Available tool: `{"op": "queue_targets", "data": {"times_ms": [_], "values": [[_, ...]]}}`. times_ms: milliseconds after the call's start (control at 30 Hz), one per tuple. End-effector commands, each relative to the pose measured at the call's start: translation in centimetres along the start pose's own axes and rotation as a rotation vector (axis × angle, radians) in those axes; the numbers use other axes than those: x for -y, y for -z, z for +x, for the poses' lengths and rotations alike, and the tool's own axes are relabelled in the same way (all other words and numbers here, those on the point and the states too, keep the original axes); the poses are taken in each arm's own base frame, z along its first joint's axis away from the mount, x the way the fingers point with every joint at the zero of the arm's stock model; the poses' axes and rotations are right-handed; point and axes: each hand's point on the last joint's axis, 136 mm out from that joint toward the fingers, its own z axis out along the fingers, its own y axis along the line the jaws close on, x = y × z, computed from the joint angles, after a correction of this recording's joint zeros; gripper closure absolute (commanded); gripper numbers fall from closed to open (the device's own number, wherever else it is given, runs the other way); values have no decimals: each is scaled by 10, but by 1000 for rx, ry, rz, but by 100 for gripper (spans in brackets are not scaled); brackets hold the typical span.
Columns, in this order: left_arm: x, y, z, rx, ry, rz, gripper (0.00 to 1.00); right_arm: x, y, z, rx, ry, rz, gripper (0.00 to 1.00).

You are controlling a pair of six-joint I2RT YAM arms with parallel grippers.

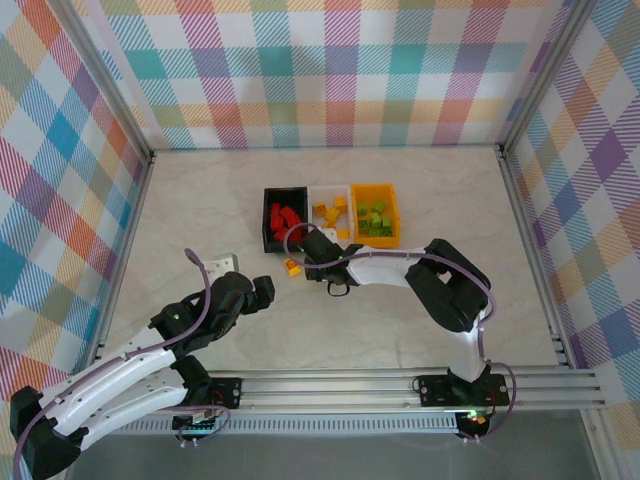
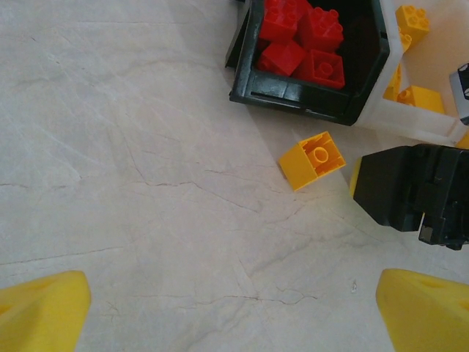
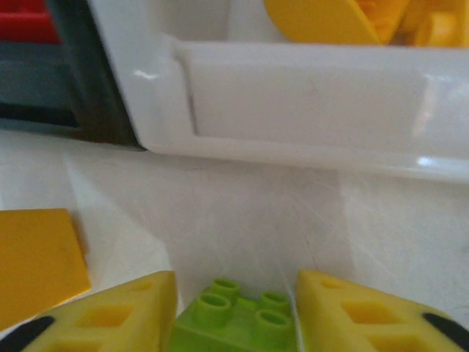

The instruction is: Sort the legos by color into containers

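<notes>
My right gripper (image 3: 236, 317) is closing on a lime green lego (image 3: 238, 326), studs up, on the table just in front of the white container (image 3: 308, 103). A yellow lego (image 3: 37, 260) lies to its left, also seen from above (image 1: 292, 266) and in the left wrist view (image 2: 313, 159). The black container (image 1: 268, 222) holds red legos (image 2: 304, 40), the white container (image 1: 316, 222) yellow ones, and the orange container (image 1: 394, 215) green ones. My left gripper (image 2: 234, 312) hangs open over bare table, short of the yellow lego.
The three containers stand side by side at mid-table. A small white camera mount sits on the left arm. The right arm's black gripper body (image 2: 410, 187) sits close to the yellow lego. Plaid walls enclose the table.
</notes>
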Motion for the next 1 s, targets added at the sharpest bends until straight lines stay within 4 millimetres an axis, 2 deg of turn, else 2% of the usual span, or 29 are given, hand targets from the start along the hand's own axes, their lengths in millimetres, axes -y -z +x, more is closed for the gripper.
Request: {"op": "queue_targets", "data": {"times_ms": [0,133,300,367,467,567,733,833,900,967], "values": [[-6,-3,5,-9,2,-19,0,7,4,2,4,-10,27,61],[-3,-2,5,-14,-1,-13,0,8,25,-4,47,-24,-13,70],[-4,-2,5,-17,-7,-14,0,20,76,-28,150,-20,-41,73],[-5,-3,7,-16,-7,-16,0,38,94,-44,185,-40,-30,73],[-5,-6,7,-14,-3,-21,0,71,109,-71,224,-89,-8,73],[-3,-7,6,-16,-3,-24,0,95,104,-95,209,-127,1,73],[-2,-4,2,-19,-12,-32,0,124,68,-122,146,-175,35,72],[-3,-1,0,-16,-12,-34,0,131,54,-136,135,-194,33,69],[-3,1,-1,-14,-8,-32,0,129,49,-144,134,-182,15,58],[-3,3,-3,-9,-5,-28,0,120,55,-151,155,-157,-25,39]]}}
